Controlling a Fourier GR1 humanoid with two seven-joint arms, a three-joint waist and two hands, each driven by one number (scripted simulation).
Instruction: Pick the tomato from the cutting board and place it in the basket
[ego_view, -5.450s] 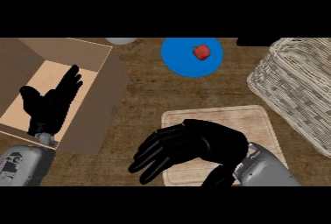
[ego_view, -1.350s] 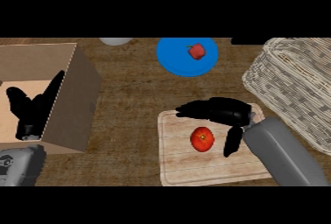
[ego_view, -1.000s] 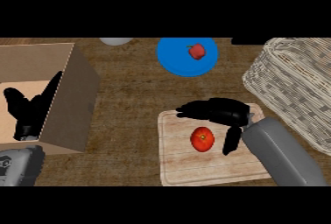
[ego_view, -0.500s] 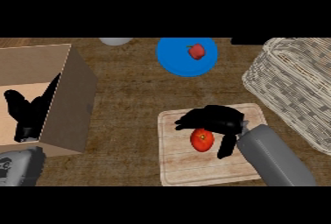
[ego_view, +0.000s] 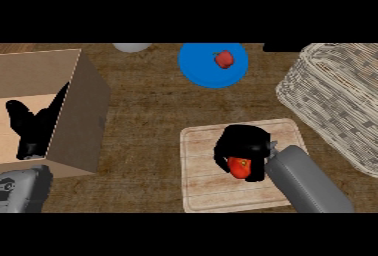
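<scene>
Centre-right of frame: my right hand (ego_view: 244, 145) curls round the tomato (ego_view: 238, 166) on the cutting board (ego_view: 203, 190); basket (ego_view: 336, 100) at right edge. Left edge: my left hand (ego_view: 29, 125), fingers straight, over cardboard box (ego_view: 85, 105).

Right hand: your black right hand (ego_view: 244, 147) sits at centre, fingers curled downward, grey forearm entering from lower right.
Left hand: your black left hand (ego_view: 29, 125) rests open, fingers up, far left.

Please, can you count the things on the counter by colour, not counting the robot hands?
Red: 2, the tomato and a red item on the plate
Blue: 1, plate
Brown: 1, cardboard box
Pale: 3, cutting board, basket, grey object
Total: 7
</scene>
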